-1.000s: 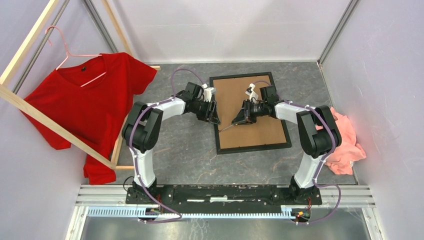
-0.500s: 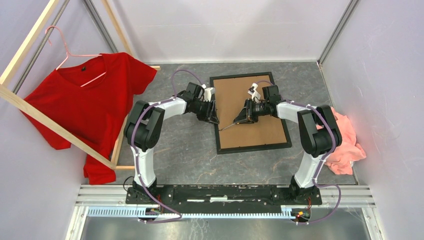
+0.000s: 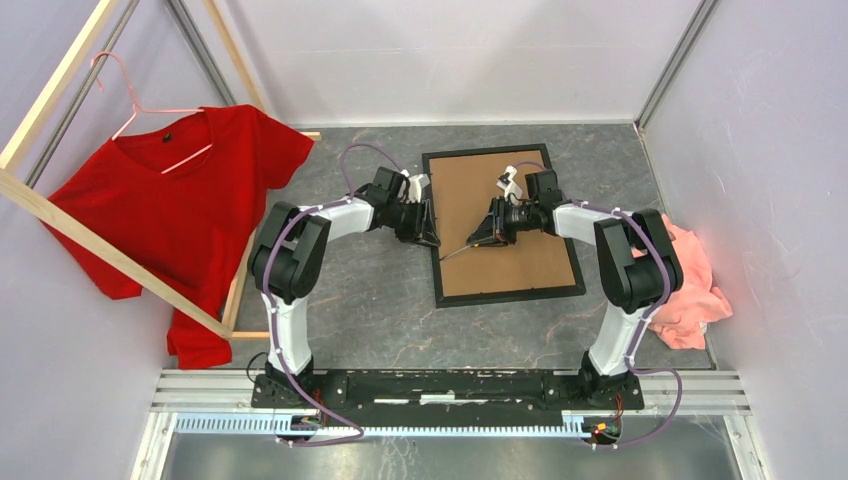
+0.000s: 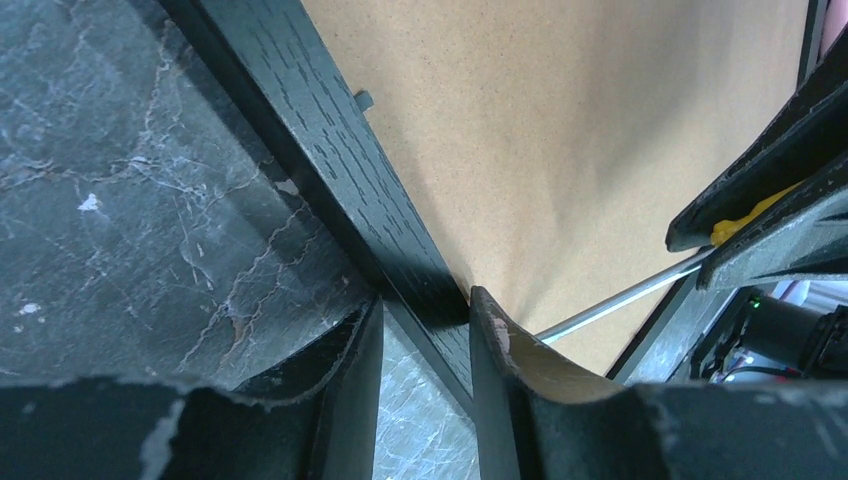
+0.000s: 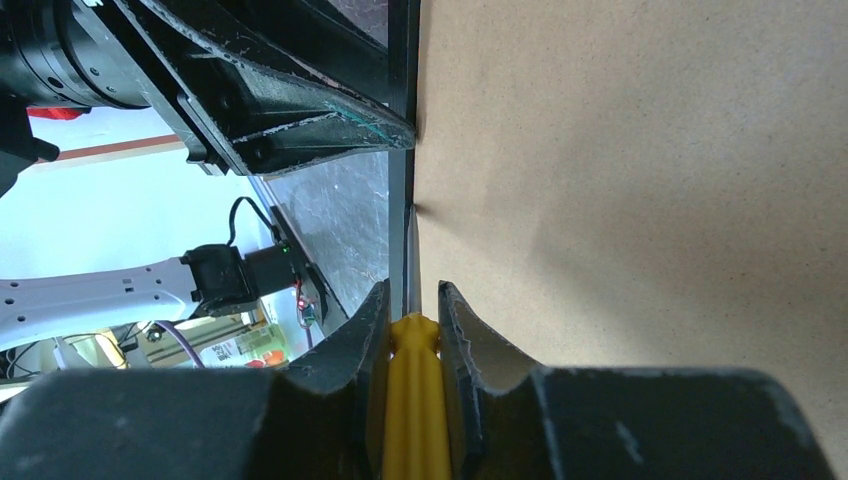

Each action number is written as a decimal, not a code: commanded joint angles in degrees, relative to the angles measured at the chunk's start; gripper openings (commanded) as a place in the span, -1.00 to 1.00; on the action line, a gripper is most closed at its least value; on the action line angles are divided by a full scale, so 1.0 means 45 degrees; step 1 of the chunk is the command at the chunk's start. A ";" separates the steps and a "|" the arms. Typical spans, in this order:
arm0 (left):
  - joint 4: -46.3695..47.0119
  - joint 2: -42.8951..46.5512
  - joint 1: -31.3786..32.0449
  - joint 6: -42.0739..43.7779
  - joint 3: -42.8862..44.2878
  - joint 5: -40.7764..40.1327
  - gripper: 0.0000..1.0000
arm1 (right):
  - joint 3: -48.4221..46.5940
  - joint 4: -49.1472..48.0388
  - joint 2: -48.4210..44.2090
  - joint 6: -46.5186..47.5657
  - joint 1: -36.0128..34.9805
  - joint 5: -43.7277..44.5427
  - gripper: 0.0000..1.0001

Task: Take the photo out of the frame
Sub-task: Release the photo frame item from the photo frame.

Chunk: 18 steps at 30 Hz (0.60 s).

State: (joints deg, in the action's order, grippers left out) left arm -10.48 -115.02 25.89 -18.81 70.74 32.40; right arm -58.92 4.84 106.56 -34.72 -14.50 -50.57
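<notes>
Black frame (image 3: pixel 510 294) lies face-down on table (image 3: pixel 370 300), brown backing (image 3: pixel 500 220) up, long axis far-to-near, near end skewed slightly R. My L gripper (image 4: pixel 425 300): jaws closed on frame's L rail. My R gripper (image 5: pixel 412 300): clamped on yellow screwdriver (image 5: pixel 412 400), tip at that rail's inner edge.

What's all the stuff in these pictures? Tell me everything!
frame: one, black, lying flat in the middle
backing board: one, brown, inside the frame
screwdriver: one, yellow handle, over the backing board
T-shirt: one, red, hanging at left
hanger: one, pink, holding the T-shirt
wooden rack: one, pale, left side
cloth: one, pink, crumpled at right
table: one, grey marbled, under the frame
left gripper: one, black, shut on the frame's left rail
right gripper: one, black, shut on the screwdriver
</notes>
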 commanded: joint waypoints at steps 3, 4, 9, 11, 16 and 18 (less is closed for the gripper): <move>0.0710 -0.0384 0.0655 -0.1495 -0.0737 -0.1203 -0.73 | -0.0285 0.0986 -0.1154 0.0283 -0.0718 0.2222 -1.00; 0.0674 -0.0419 0.0724 -0.1620 -0.0720 -0.1273 -0.82 | -0.0458 0.1416 -0.1355 0.0299 -0.0882 0.2668 -1.00; 0.0194 -0.0625 0.1286 -0.2016 -0.0350 -0.1958 -0.96 | -0.1861 0.3156 -0.2043 0.0401 -0.2104 0.5351 -1.00; 0.0035 -0.0631 0.1426 -0.2214 -0.0270 -0.2387 -0.96 | -0.2144 0.3379 -0.2187 0.0295 -0.2605 0.5919 -1.00; -0.0190 -0.0632 0.1509 -0.2656 -0.0248 -0.3003 -0.96 | -0.2689 0.3712 -0.2569 0.0014 -0.3732 0.7735 -1.00; -0.0171 -0.0588 0.1556 -0.2772 -0.0312 -0.3215 -0.96 | -0.2713 0.3598 -0.2688 -0.0508 -0.3946 0.7940 -1.00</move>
State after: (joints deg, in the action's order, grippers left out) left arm -9.02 -114.37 29.10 -28.18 70.72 23.31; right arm -68.36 24.21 96.60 -32.64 -28.53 -18.31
